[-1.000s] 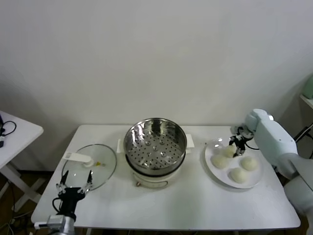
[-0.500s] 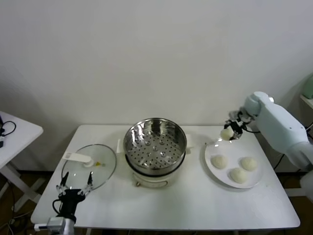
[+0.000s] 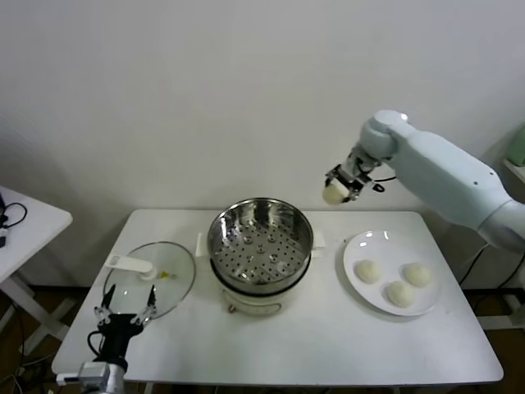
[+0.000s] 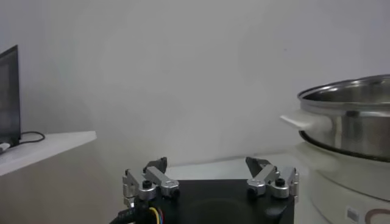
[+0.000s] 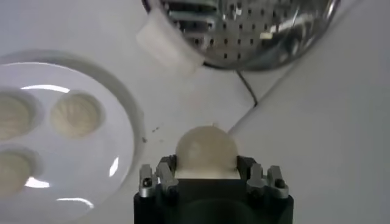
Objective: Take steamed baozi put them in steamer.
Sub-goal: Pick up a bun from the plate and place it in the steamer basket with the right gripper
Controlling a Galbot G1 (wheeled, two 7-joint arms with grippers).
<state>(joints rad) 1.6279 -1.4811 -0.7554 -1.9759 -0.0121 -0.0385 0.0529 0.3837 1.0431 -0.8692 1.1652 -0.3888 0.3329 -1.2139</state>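
A plain white wall stands behind the white bench (image 3: 328,328), and I work across it from the near edge outward. Nearest me, my left hand (image 3: 125,315) waits low at the front left corner, fingers spread and holding nothing, just before the glass lid (image 3: 150,281) that lies flat on the bench. Past that sits the steamer (image 3: 260,244), its perforated tray bare and ready.

To the right, the plate (image 3: 367,295) now carries three baozi; a second ago there were four, with my right hand down among them. Since then I have lifted one off and swung up and leftward. My right hand (image 3: 344,185) is clenched on that bun (image 3: 334,194), and my wrist camera shows it seated snugly between the fingers (image 5: 166,176), its rounded top bulging clear of them.

So the first pickup looks done, and I judge the carry is about halfway. The bun hangs high above the bench, between plate and steamer, near the pot's right handle (image 5: 169,45) but not yet over the tray. I would need more leftward travel and then a descent before letting go.
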